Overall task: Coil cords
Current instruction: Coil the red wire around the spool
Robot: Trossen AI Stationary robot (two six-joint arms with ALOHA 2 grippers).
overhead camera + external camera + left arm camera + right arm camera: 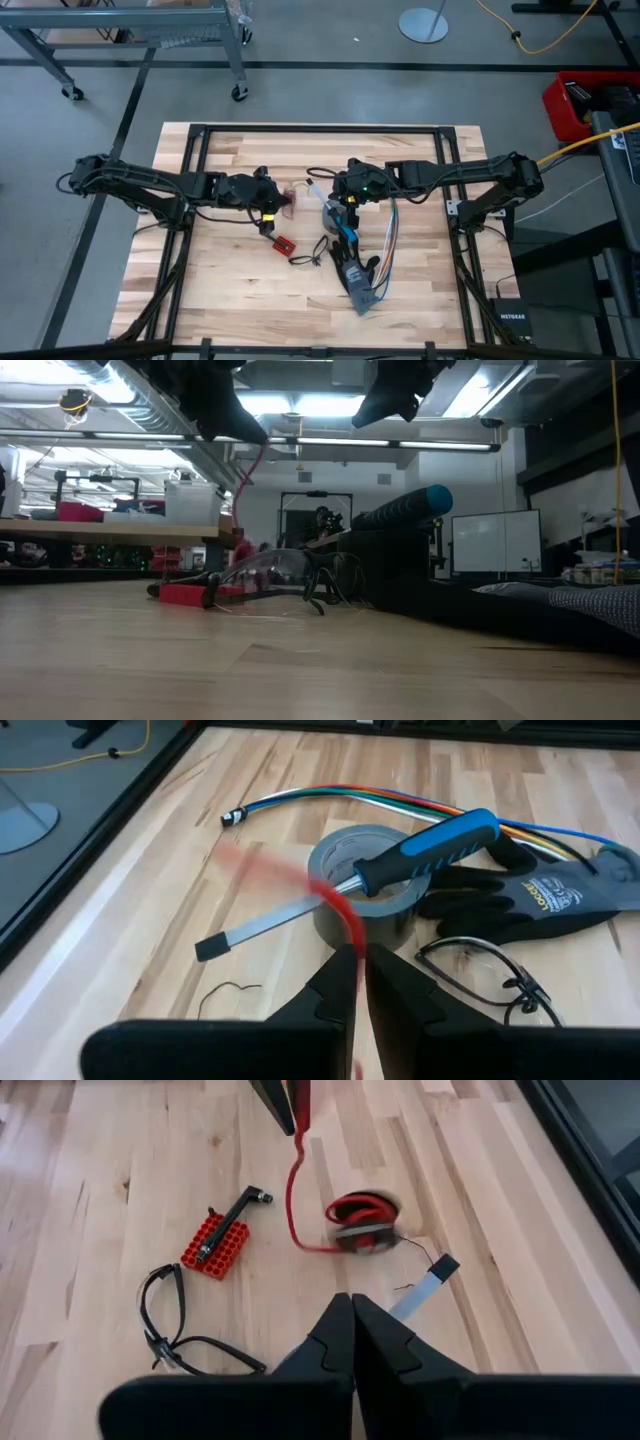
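Left gripper point(278, 207) is up off the table near centre-left, fingers point(400, 995) pinched on a red cord point(340, 910); the strand hangs down from between them, motion-blurred. In the right wrist view the same cord point(293, 1190) hangs from the left gripper point(290, 1100) down to a small red-and-black coil point(360, 1223) above the wood. Right gripper point(352, 200) hovers just right of centre, fingers point(385, 1345) clamped together on nothing, above the grey tape roll point(362, 890). A blue-handled tool point(420, 855) lies across that roll, flat blade point(425, 1288) sticking out. Black glove point(530, 895) sits beside the roll, multicoloured ribbon wires point(400, 800) behind it, safety glasses point(170, 1325) nearby. Small red board point(215, 1245) with a short black stub lies apart on the table point(220, 290).
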